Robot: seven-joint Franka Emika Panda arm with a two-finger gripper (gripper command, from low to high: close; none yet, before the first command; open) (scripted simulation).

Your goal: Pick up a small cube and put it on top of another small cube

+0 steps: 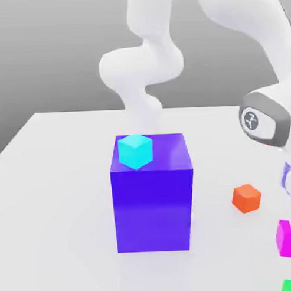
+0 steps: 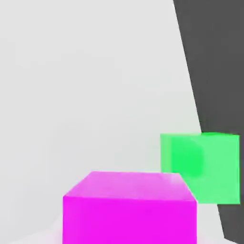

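Observation:
The small magenta-pink cube (image 1: pixel 286 238) is held in the gripper above the white table at the exterior view's right edge, partly cut off. In the hand view the same cube (image 2: pixel 129 209) looms very close, directly under the hand. The white arm bends down from the upper right, and its hand (image 1: pixel 289 179) hangs just above the magenta cube, mostly past the picture's edge. The gripper is shut, and the cube sits right where it closes. A small cyan cube (image 1: pixel 135 151) stands on top of the big blue-purple block (image 1: pixel 153 201). A small orange-red cube (image 1: pixel 246 198) lies on the table between the block and the hand.
A green cube (image 2: pixel 200 167) stands below and beside the magenta one, near the table's edge, and shows as a sliver of green cube (image 1: pixel 290 286) in the exterior view. The white table (image 1: pixel 55 204) stretches to the exterior view's left of the block.

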